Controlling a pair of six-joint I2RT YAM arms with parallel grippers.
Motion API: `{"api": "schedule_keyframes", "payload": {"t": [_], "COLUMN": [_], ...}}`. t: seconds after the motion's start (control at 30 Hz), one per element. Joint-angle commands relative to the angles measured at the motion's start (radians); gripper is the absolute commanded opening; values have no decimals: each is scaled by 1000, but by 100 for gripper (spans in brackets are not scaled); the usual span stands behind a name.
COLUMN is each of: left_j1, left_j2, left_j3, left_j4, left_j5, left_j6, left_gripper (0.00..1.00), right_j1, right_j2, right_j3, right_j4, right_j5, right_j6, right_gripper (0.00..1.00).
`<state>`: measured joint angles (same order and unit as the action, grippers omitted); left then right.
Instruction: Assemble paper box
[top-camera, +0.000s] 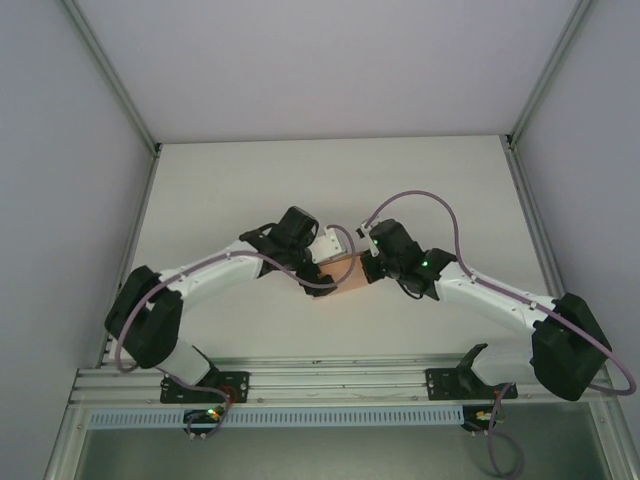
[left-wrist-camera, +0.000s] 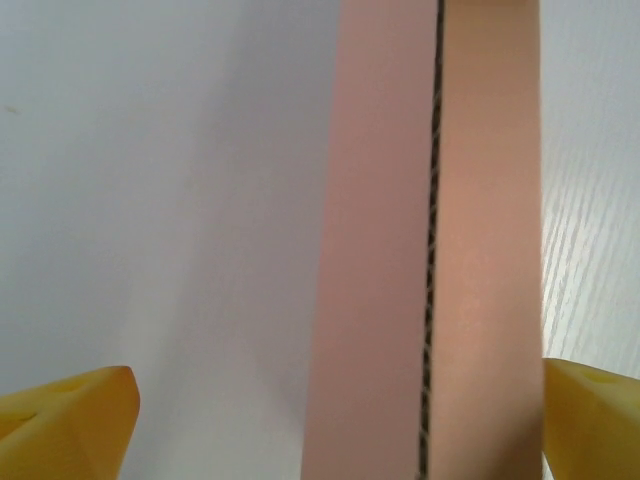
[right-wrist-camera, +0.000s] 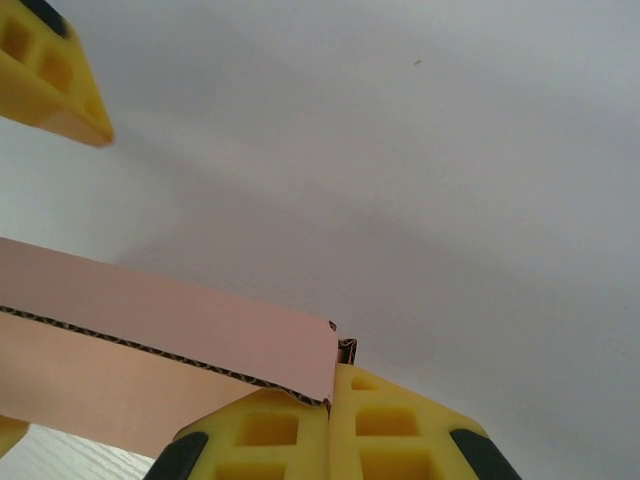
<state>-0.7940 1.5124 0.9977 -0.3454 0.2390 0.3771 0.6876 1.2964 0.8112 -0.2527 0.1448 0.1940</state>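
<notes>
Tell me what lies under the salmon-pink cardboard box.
White tabletop shows beside the salmon-pink cardboard box. The patch directly beneath is covered by the box, so whether it rests on the surface cannot be told.

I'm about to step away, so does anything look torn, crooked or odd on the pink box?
Nothing stands out. The paper box sits between the left claw and right claw, the left open and the right shut. Its panels look flat and untorn; the corrugated edges run straight.
</notes>
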Motion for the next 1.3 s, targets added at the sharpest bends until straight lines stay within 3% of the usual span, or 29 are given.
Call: {"api": "schedule_keyframes", "payload": {"t": [0.0,0.23,0.47,0.6,0.77,1.27], "left_j1": [-18,-26,-21,53,162,193], "left_j2": [-115,-326,-411,-376,-341,-310], "left_j3": [-44,-103,-182,-179,-190,-304], "left_j4": [74,-8,-43,4,81,124], "left_j5": [-107,-322,-324,-267,-106,31], "left_j6": [-127,-455,-650,-807,-959,-1105], "left_gripper": [100,100,99,99,99,73], "right_j1": [18,52,138,167,186,224], "right_j2": [34,69,67,56,55,39], "right_j3": [9,17,18,-44,-115,-155], "right_j4": [-77,-94,-77,11,106,152], "right_j5": [57,139,240,264,304,347], "right_j6": [77,186,225,211,184,173], "right_gripper": [0,0,0,0,0,0]}}
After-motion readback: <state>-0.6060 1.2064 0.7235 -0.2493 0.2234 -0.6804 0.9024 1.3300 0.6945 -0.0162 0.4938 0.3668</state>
